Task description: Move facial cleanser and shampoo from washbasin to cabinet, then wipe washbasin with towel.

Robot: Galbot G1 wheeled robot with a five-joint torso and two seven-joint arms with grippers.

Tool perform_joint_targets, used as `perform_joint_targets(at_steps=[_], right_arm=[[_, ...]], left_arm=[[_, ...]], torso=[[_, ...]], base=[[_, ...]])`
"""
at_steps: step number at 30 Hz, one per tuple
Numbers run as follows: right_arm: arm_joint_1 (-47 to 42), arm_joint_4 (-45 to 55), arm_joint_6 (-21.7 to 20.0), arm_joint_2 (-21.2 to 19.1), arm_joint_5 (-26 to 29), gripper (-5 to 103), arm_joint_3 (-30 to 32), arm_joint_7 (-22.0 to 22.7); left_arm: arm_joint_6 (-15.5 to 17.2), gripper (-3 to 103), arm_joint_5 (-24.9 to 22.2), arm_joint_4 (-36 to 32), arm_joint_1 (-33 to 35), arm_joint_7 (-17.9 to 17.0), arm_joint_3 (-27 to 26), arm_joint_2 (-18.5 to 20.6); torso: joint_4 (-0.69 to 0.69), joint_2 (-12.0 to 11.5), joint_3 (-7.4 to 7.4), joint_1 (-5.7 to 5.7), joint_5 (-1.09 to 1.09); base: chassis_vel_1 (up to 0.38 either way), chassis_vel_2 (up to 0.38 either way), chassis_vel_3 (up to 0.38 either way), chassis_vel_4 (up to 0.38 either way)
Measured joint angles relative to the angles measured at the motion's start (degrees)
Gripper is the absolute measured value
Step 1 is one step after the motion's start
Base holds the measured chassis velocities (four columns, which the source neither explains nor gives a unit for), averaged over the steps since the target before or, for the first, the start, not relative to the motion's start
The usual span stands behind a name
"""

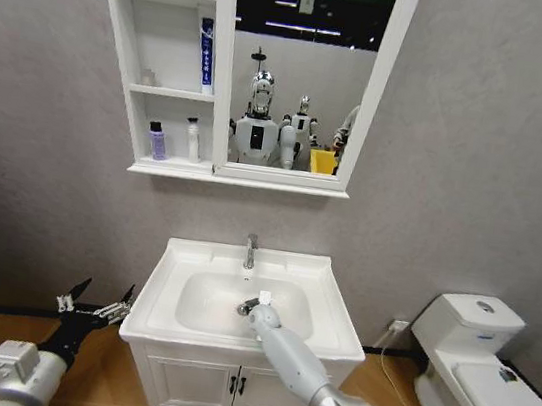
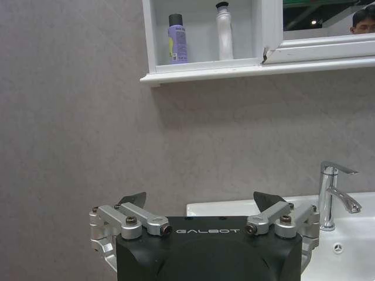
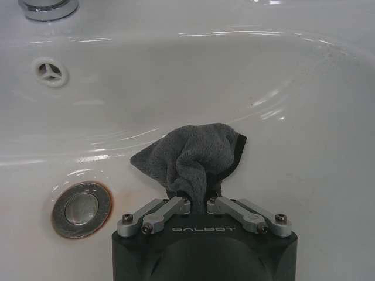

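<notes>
A: From the head view, your right gripper (image 1: 249, 306) is down in the washbasin (image 1: 332, 308). The bottles already stand in the cabinet (image 1: 156, 86).

B: Left wrist view: your left gripper (image 2: 201, 202) waits spread beside the basin.

A: Right wrist view: you're pinching the towel (image 3: 190, 155) near the drain (image 3: 81, 208). Press flat, wipe slowly around the wet white bowl.

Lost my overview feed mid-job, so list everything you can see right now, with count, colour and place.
washbasin: 1, white, on the vanity
tap: 1, chrome, at the basin's back rim
drain: 1, orange-ringed, in the bowl
towel: 1, dark grey, in the bowl
cabinet: 1, white, mirrored, on the wall
bottles: 3, purple and white on the lowest shelf, blue-labelled tube above
toilet: 1, white, right
left hand: open, beside the basin
right hand: gripping the towel
</notes>
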Motion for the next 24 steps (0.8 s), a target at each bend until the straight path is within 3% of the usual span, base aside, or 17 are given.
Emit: perform_joint_targets(at_steps=[5,7,8,10,14,19,21,24], right_arm=[[0.9,-1.1,-0.3,0.4,1.6,7,-0.6,-1.4],[2.3,-5.3,-0.1,4.3,1.6,7,-1.9,-3.1],[2.3,-5.3,-0.1,4.3,1.6,7,-1.9,-3.1],[3.4,-8.9,0.2,8.9,1.1,7,-2.6,-4.5],[5.0,-12.3,0.6,12.3,1.0,7,-3.6,-5.9],[6.9,-14.9,1.8,12.5,2.8,7,-5.8,-9.5],[6.7,-14.0,3.7,12.5,3.9,7,-6.8,-13.5],[5.5,-12.1,4.1,12.5,5.4,7,-6.8,-15.4]], left_arm=[[0.0,100,0.0,0.0,0.0,0.0,0.0,0.0],[0.0,100,0.0,0.0,0.0,0.0,0.0,0.0],[0.0,100,0.0,0.0,0.0,0.0,0.0,0.0],[0.0,100,0.0,0.0,0.0,0.0,0.0,0.0],[0.0,100,0.0,0.0,0.0,0.0,0.0,0.0],[0.0,100,0.0,0.0,0.0,0.0,0.0,0.0],[0.0,100,0.0,0.0,0.0,0.0,0.0,0.0],[0.0,100,0.0,0.0,0.0,0.0,0.0,0.0]], torso=[[-0.1,0.0,0.0,0.0,-0.07],[-0.08,0.0,0.0,0.0,-0.05],[-0.08,0.0,0.0,0.0,-0.05],[-0.04,0.0,0.02,0.0,-0.02],[-0.04,0.0,0.03,0.02,-0.03],[-0.08,0.0,0.03,0.02,-0.06],[-0.03,0.0,0.05,0.04,0.0],[0.0,0.0,0.05,0.04,-0.01]], base=[[0.0,0.0,0.0,0.0],[0.0,0.0,0.0,0.0],[0.0,0.0,0.0,0.0],[0.0,0.0,0.0,0.0],[0.0,0.0,0.0,0.0],[0.0,0.0,0.0,0.0],[0.0,0.0,0.0,0.0],[0.0,0.0,0.0,0.0]])
